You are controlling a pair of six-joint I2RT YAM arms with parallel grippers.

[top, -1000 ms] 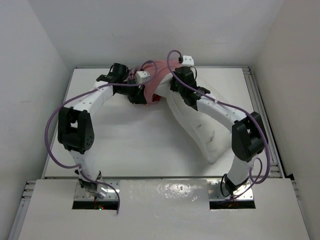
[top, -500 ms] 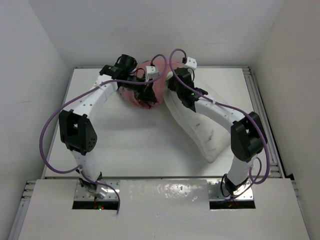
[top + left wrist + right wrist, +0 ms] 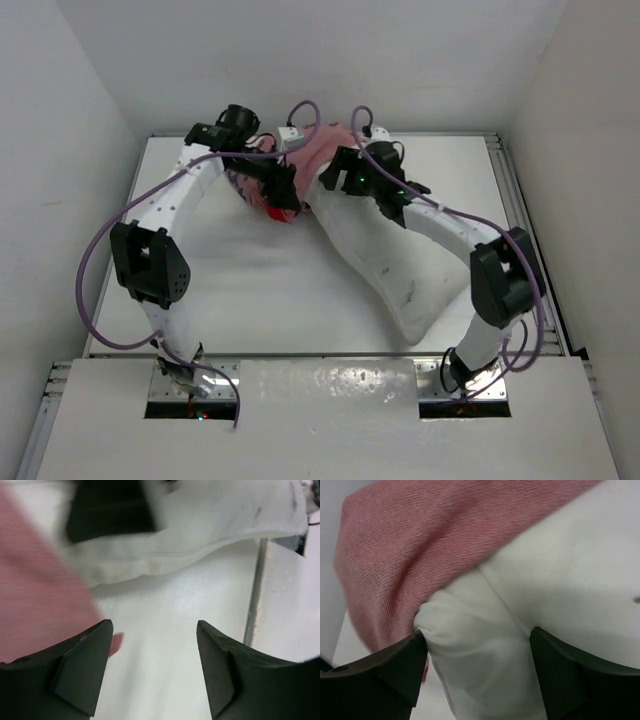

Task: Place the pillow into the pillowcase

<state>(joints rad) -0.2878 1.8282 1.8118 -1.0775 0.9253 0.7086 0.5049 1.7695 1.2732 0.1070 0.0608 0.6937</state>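
Though pillowcase (image 3: 395,555) drapes pillow (image 3: 570,580), covered end hidden, perhaps inside.

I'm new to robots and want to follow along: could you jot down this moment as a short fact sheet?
table: white, with walls around it
pillow: white, lying slantwise from the far middle to the near right
pillowcase: red-pink cloth, bunched over the pillow's far end
left pincer: open, nothing between its fingers, pillowcase beside it
right pincer: open, at the pillow's far corner
progress: most of the pillow is uncovered
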